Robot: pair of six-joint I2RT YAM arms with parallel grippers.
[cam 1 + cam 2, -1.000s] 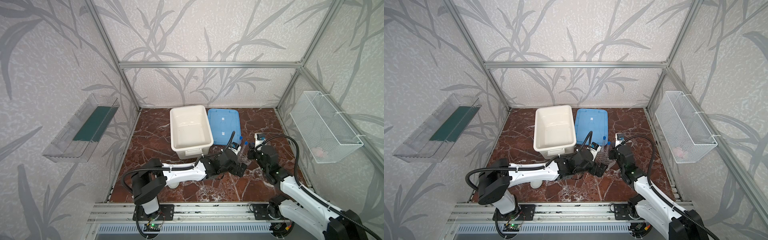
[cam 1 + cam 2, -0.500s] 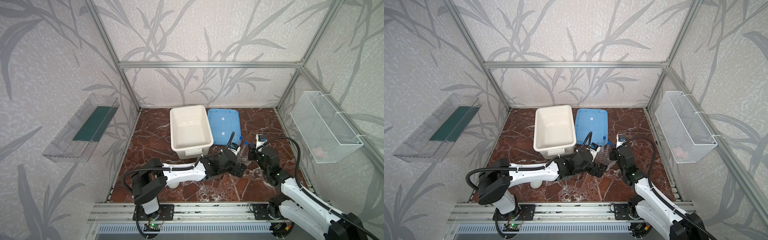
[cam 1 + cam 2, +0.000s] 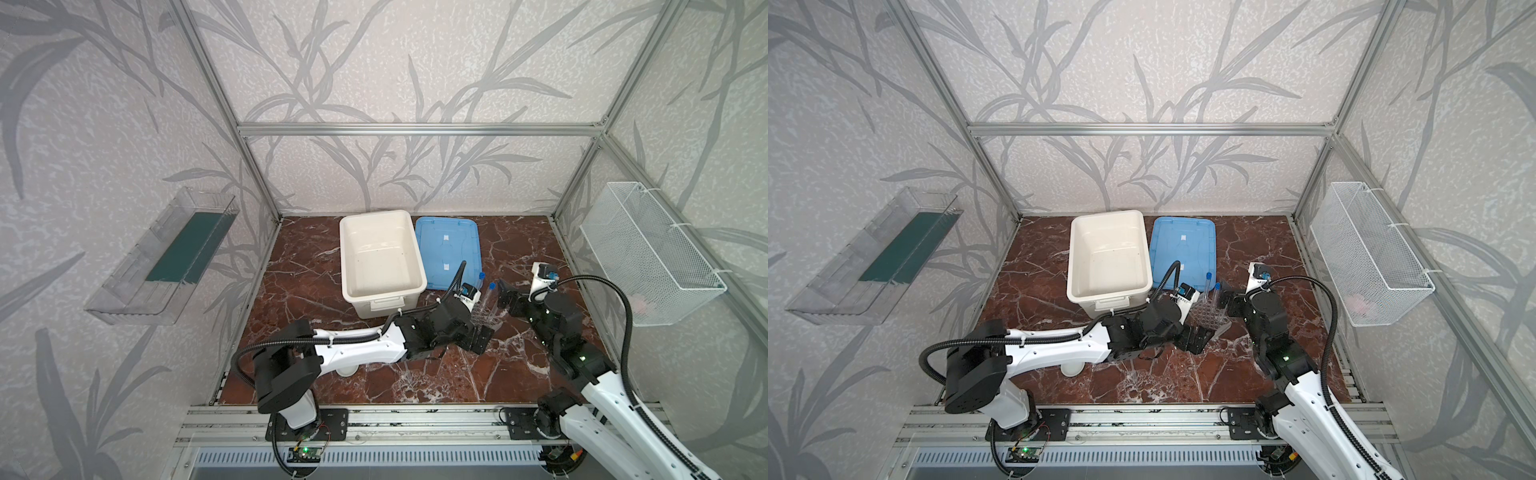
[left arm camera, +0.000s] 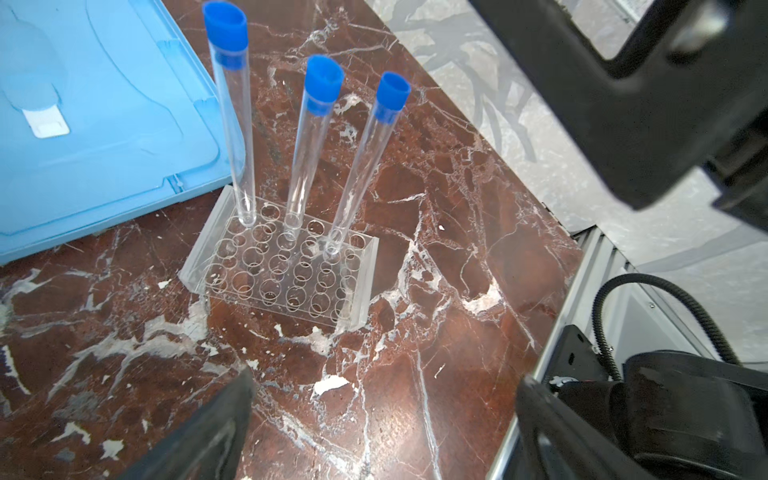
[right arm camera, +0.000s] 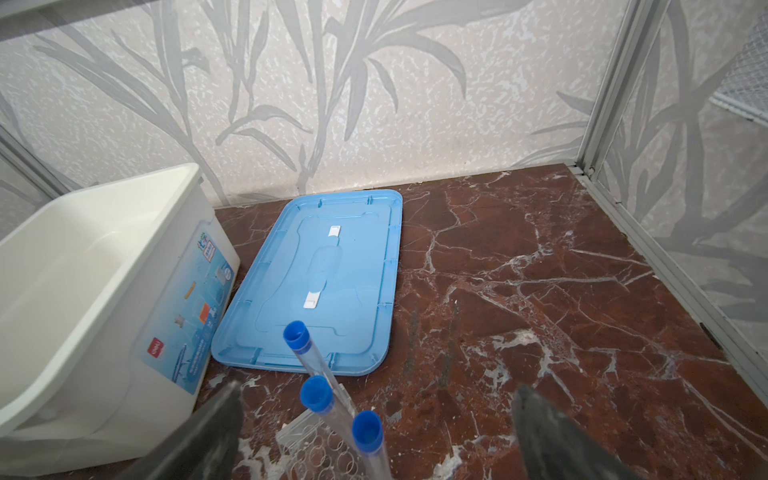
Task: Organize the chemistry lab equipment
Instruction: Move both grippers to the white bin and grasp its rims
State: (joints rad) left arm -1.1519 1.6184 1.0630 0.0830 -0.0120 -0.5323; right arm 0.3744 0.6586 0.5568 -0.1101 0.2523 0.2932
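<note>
Three tubes (image 4: pixel 308 166) stand nearly upright in the rack (image 4: pixel 232 245), capped ends up.

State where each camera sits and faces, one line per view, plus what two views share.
Top views: high at the front, looking down toward the back wall over the table; both arms, left hand and right hand show.
Left wrist: on the left arm, looking down at three tubes in the rack; own open fingers show.
Right wrist: on the right arm, facing the back wall across the blue lid and white tub; own open fingers show.
Shared: both wrist views show tubes, rack, lid.
</note>
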